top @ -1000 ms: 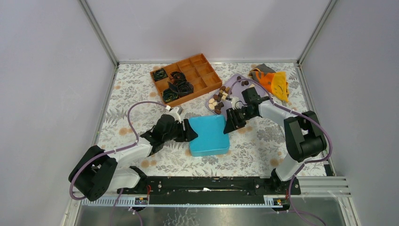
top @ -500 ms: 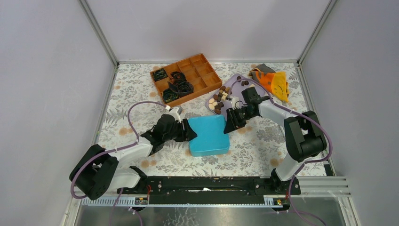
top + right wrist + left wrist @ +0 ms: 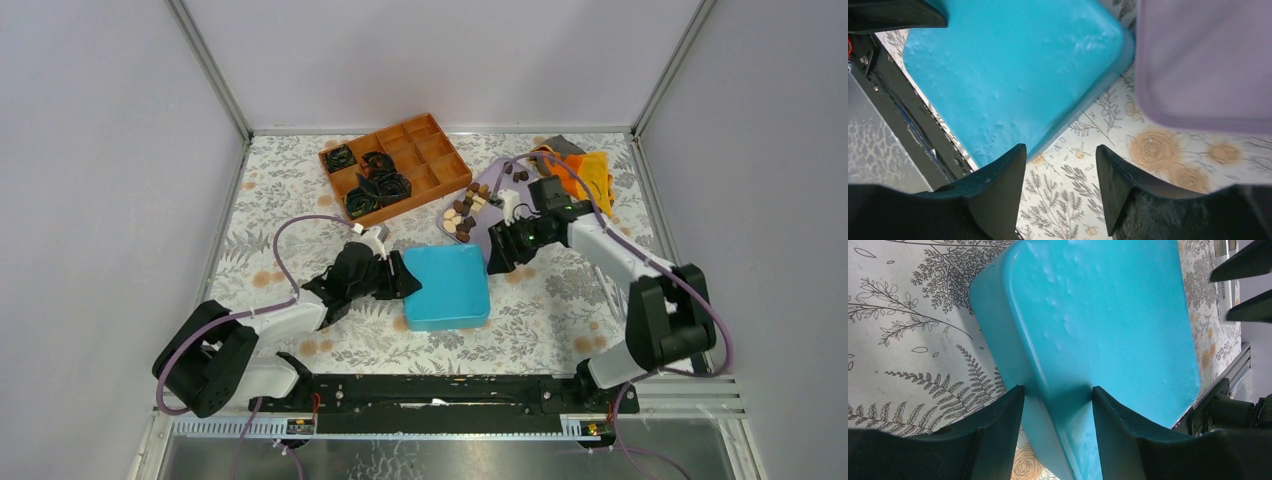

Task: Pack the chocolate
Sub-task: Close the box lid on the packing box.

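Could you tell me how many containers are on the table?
3: an orange tray at the back, a purple tray right of it, a blue box in the centre.

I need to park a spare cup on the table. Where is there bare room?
Bare: the back-left corner, left of the tray, and the near patch between the blue box and the right arm. Crowded: back right, where tray, plate and cloth sit close, and mid-table around the box.
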Robot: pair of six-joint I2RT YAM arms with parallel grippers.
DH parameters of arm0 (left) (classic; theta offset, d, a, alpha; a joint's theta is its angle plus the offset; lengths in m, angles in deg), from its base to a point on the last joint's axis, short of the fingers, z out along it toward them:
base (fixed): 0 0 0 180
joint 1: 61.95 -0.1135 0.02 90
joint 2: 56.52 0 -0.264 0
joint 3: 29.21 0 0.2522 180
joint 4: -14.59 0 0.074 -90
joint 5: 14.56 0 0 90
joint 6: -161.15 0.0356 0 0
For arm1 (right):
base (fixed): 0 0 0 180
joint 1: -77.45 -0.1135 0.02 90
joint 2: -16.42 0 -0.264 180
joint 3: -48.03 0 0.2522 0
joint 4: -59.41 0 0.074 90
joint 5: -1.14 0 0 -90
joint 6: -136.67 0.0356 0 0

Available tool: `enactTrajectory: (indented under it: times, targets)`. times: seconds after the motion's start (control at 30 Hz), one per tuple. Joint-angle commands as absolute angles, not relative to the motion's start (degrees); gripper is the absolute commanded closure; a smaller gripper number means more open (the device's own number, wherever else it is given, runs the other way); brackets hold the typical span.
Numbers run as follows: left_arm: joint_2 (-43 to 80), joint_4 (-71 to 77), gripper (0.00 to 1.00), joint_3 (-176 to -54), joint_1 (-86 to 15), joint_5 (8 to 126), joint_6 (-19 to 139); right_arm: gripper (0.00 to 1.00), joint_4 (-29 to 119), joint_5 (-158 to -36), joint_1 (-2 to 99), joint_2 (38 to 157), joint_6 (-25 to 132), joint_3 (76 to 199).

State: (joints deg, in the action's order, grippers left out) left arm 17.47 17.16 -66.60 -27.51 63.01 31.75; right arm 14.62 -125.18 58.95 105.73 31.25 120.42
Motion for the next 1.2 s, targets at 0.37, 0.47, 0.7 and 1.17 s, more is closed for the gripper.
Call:
enactTrajectory:
  times: [0.37,0.47,0.7,1.17]
  targets:
    - [20.3,14.1,0.42,-64.2,-27.3,63.2,33.4,0.83,18.0,-129.6,47.3,87.6,2.8,109.6]
    - [20.5,14.0,0.42,-64.4,-27.3,62.8,33.3,0.86,17.4,-116.5,41.6,94.8,-0.2,109.3]
    - [20.1,14.0,0.42,-64.4,-27.3,62.3,33.6,0.88,14.3,-106.2,37.9,102.5,-1.8,109.6]
    - [20.5,15.9,0.53,-63.2,-27.3,60.5,32.6,0.80,5.3,-109.7,44.4,99.1,6.5,135.0]
